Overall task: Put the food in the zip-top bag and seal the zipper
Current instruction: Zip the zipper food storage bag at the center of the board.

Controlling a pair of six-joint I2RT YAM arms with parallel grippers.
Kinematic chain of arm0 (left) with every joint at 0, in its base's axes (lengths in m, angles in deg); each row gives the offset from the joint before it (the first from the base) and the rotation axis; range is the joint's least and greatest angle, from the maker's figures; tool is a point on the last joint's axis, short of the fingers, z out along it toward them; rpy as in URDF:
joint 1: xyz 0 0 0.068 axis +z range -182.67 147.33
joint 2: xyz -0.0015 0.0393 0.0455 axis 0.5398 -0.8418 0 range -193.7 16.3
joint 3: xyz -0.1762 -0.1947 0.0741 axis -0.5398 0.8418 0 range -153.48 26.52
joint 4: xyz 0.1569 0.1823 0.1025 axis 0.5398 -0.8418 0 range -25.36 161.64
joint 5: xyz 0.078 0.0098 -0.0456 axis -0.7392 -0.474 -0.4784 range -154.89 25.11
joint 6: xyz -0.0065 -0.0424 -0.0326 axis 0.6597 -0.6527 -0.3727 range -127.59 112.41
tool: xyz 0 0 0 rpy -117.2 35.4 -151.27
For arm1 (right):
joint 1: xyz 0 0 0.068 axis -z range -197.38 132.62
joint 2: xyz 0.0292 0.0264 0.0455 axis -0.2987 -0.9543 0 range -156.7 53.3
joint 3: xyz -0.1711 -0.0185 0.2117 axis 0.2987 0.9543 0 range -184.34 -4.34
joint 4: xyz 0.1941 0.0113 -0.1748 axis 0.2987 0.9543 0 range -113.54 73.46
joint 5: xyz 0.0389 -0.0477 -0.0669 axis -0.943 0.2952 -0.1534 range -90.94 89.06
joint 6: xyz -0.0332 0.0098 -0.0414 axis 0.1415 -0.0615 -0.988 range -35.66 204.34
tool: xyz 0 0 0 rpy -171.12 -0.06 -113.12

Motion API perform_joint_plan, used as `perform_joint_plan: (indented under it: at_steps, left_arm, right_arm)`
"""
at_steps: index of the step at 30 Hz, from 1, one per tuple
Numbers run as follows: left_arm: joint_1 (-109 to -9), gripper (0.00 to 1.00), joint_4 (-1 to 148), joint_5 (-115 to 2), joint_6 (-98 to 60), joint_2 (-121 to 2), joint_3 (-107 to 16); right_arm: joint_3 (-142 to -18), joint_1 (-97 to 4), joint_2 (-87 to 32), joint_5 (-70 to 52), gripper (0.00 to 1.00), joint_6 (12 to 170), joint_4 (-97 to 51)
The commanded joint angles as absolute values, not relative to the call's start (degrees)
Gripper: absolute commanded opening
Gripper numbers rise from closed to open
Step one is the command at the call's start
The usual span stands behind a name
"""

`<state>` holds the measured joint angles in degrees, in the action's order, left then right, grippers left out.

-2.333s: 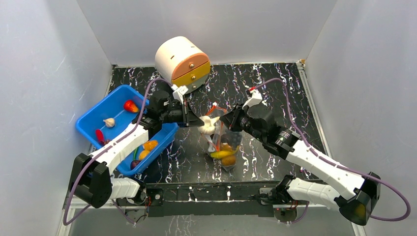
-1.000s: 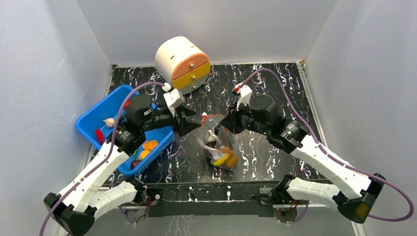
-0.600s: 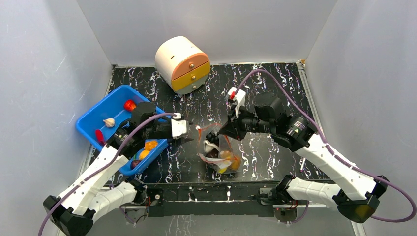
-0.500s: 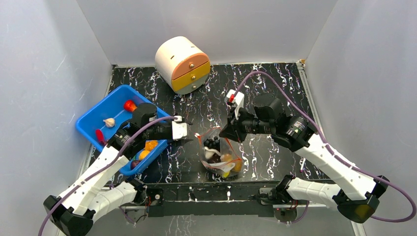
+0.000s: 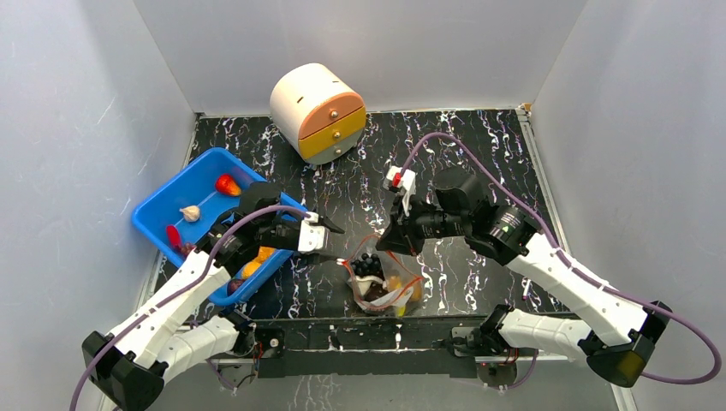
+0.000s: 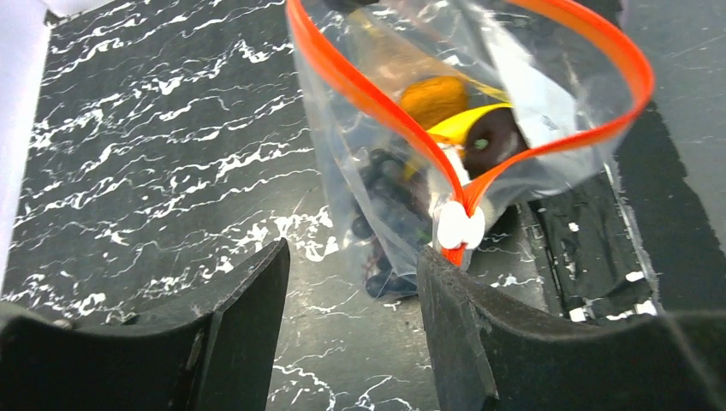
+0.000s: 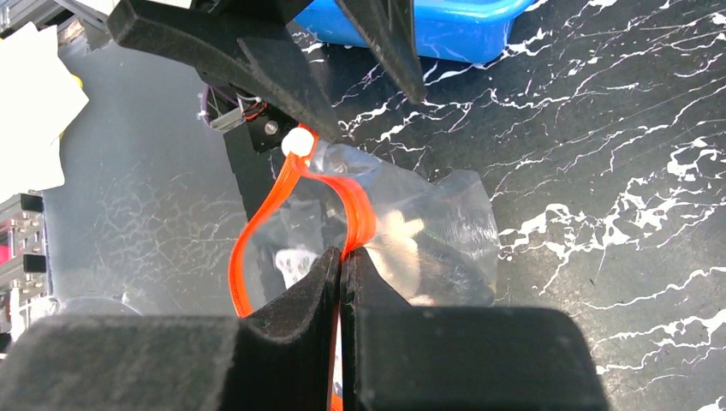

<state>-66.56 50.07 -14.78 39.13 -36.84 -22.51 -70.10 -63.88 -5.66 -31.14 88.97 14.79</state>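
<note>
The clear zip-top bag point(image 5: 378, 281) rests near the table's front edge with its mouth open. My right gripper point(image 5: 383, 247) point(image 7: 342, 254) is shut on the red-orange zipper point(image 7: 355, 205) at one side of the mouth. Inside lie dark grapes point(image 6: 389, 193), an orange fruit point(image 6: 437, 98) and a yellow banana point(image 6: 467, 127). My left gripper point(image 5: 332, 238) point(image 6: 351, 257) stands open and empty just left of the bag, its right finger point(image 6: 479, 325) close to the white slider point(image 6: 460, 227).
A blue bin point(image 5: 163, 201) at the left holds a red strawberry point(image 5: 227, 184), white garlic point(image 5: 190, 212), a red piece point(image 5: 174, 235) and orange pieces point(image 5: 257, 257). A round cream drawer unit point(image 5: 317, 111) stands at the back. White walls enclose the table.
My right gripper has moved toward the near edge. My left gripper has moved toward the near edge and opened, and dark grapes now lie in the bag.
</note>
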Motion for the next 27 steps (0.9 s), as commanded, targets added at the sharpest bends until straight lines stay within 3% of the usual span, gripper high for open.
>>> perform_joint_plan:
  at_steps: [1,13,19,24,27]
  left_arm:
    - [-66.7,0.54,46.4,-8.0,43.0,-36.9,-22.2]
    - [-66.7,0.56,43.1,-7.8,45.2,-35.2,-23.0]
    - [-66.7,0.52,45.3,-5.6,44.4,-36.3,-22.2]
    - [-66.7,0.43,45.9,-4.9,44.1,-36.7,-21.6]
    - [-66.7,0.26,47.3,-4.8,42.7,-36.5,-21.0]
  right_arm:
    - [-70.6,-64.0,-5.6,-32.2,0.0,88.4,7.6]
    - [-72.8,-64.0,-6.3,-30.7,0.0,84.1,10.1]
    - [-72.8,-64.0,-7.1,-30.5,0.0,84.3,9.0]
    - [-71.8,-64.0,-6.9,-30.1,0.0,84.5,7.9]
    - [-71.3,-64.0,-6.6,-29.6,0.0,84.4,7.4]
